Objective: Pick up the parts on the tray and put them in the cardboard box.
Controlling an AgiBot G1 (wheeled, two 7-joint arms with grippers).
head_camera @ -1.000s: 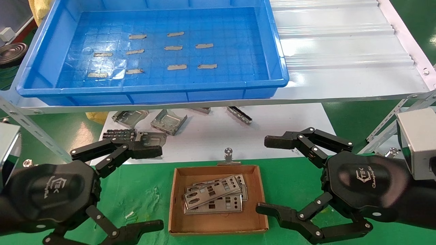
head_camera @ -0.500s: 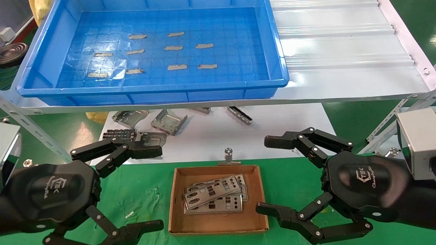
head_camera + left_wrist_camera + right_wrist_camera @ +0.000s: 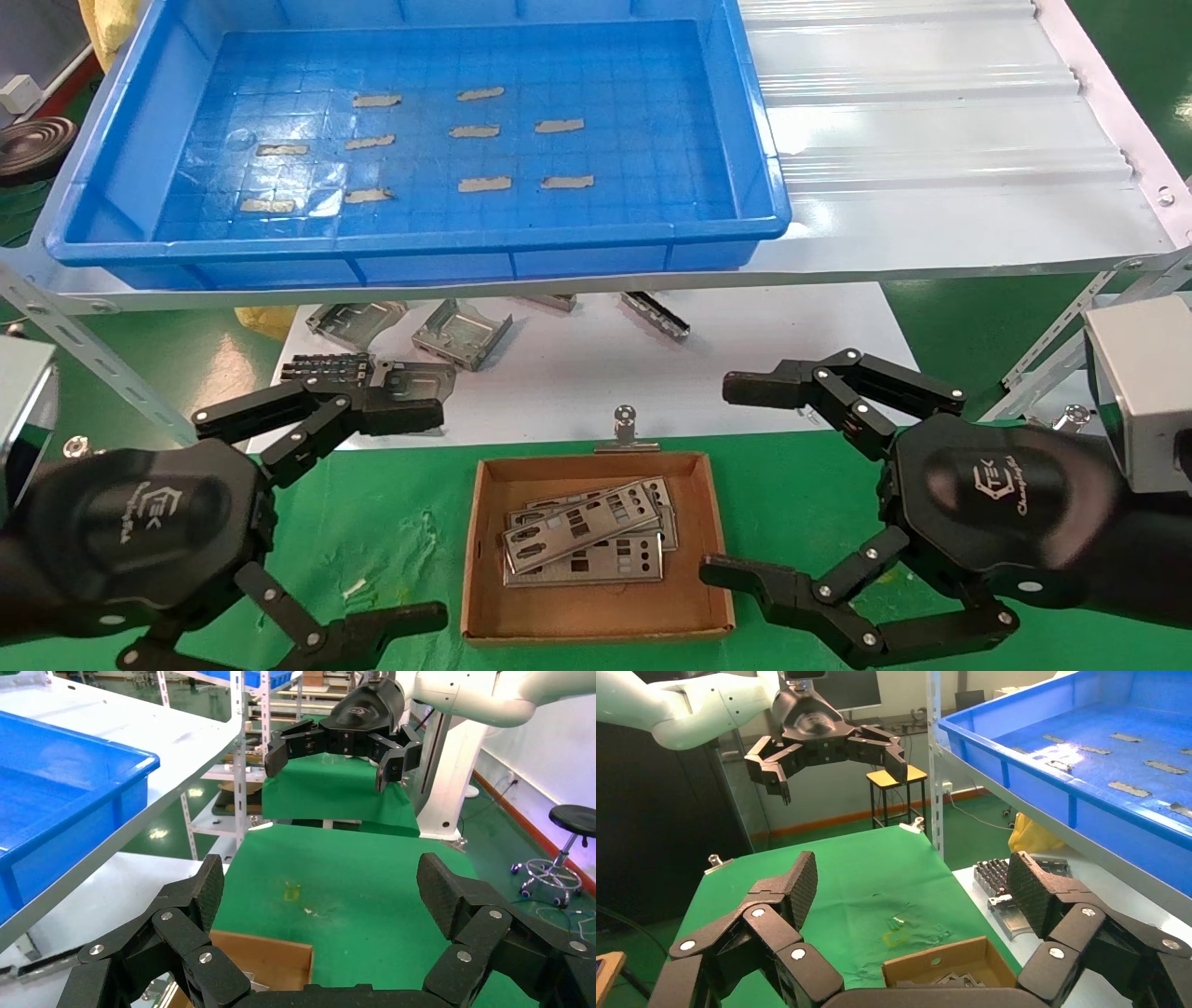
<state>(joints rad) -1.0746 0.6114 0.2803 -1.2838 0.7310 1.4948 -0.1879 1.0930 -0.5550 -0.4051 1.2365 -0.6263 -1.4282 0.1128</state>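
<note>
Parts (image 3: 585, 536) stacked in box (image 3: 484, 559), lower centre; tray (image 3: 754, 168), upper left, holds only tape strips (image 3: 483, 184). Left gripper (image 3: 372, 513) and right gripper (image 3: 745, 480) spread wide, empty, flanking box. Best step: confirm tray bare, keep clear of box walls.

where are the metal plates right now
In the head view the metal plates lie stacked inside the cardboard box on the green cloth, low and centre between the two open grippers; the blue tray holds only tape strips.
</note>
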